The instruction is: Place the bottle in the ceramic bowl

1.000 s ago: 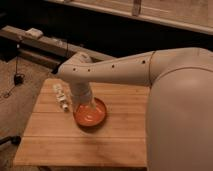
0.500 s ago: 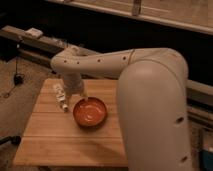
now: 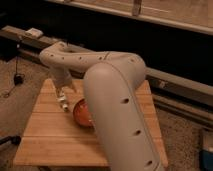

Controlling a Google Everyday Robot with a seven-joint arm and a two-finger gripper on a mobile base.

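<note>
The small whitish bottle (image 3: 63, 103) lies on the wooden table (image 3: 45, 135), just left of the orange-red ceramic bowl (image 3: 81, 113). The bowl is more than half hidden behind my big pale arm (image 3: 112, 95), which fills the middle of the camera view. My gripper (image 3: 65, 90) hangs at the end of the arm, directly above the bottle, a little left of the bowl's rim. Whether it touches the bottle cannot be made out.
The table is a small slatted wooden top on a speckled floor. A dark rail or ledge (image 3: 175, 82) runs behind it. A black cable (image 3: 17, 77) lies on the floor at the left. A dark box (image 3: 207, 150) stands at the far right.
The arm has swung from over the bowl to the left, and the gripper now hangs over the bottle. The arm's bulk now covers most of the bowl. Bottle and bowl have not moved.
</note>
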